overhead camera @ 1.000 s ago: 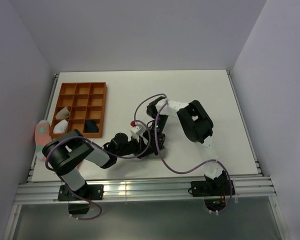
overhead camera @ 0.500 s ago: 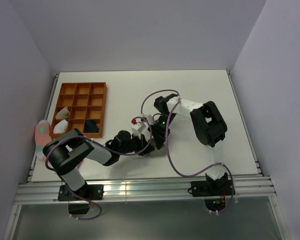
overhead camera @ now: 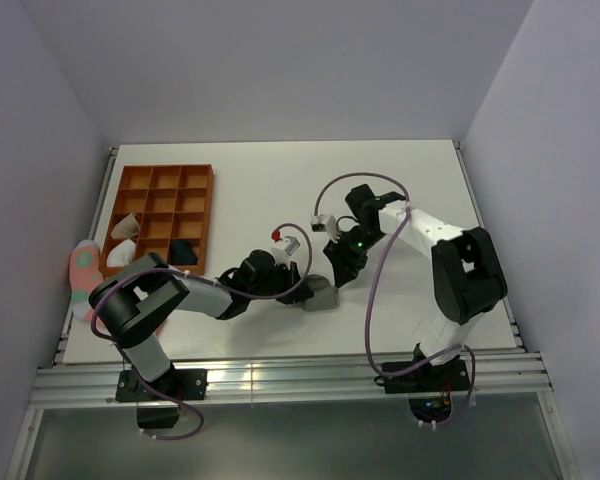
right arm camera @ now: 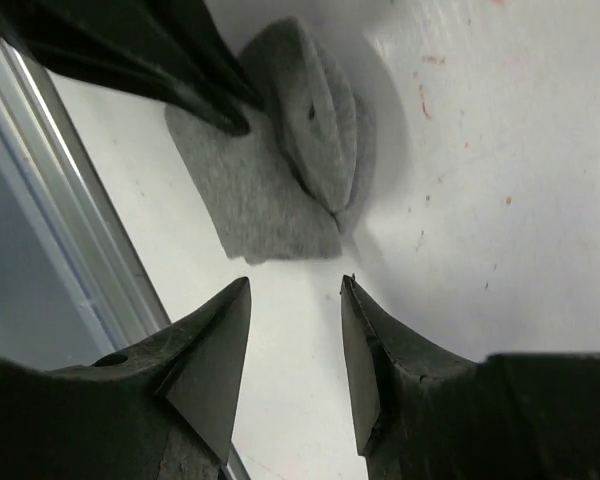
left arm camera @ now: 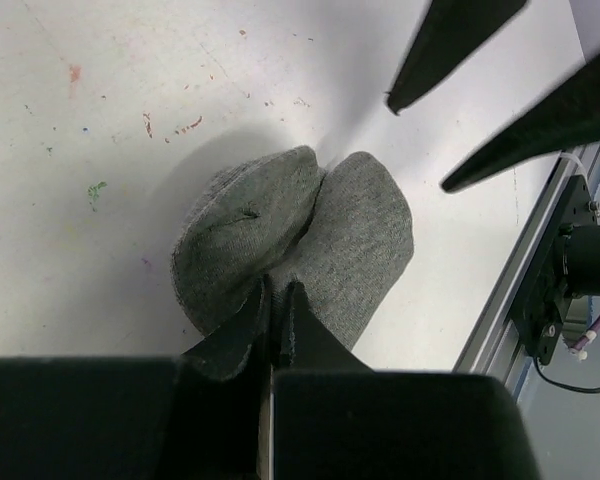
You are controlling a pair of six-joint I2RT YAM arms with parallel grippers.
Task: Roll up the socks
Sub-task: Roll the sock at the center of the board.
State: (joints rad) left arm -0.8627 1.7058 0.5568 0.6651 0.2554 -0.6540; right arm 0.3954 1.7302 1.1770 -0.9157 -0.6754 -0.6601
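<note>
A grey sock (overhead camera: pixel 320 294), folded into a thick two-lobed bundle (left arm camera: pixel 290 225), lies on the white table near the front edge. My left gripper (left arm camera: pixel 277 292) is shut on the sock's near fabric, which is pinched between its fingertips. My right gripper (right arm camera: pixel 295 285) hovers just off the sock's flat end (right arm camera: pixel 250 205), open, with only bare table between its fingers. In the top view the left gripper (overhead camera: pixel 302 288) and right gripper (overhead camera: pixel 336 274) flank the sock. A dark navy sock (overhead camera: pixel 184 252) sits in a compartment of the tray.
An orange compartment tray (overhead camera: pixel 160 176) stands at the back left with two pale bundles (overhead camera: pixel 123 238) in it. A pink sock (overhead camera: pixel 83 274) with a teal spot lies at the table's left edge. The aluminium rail (left arm camera: pixel 540 260) runs close by the grey sock.
My right gripper has pulled back to the right, off the grey sock, and opened wider. The left gripper stays shut on the sock and has shifted a little.
</note>
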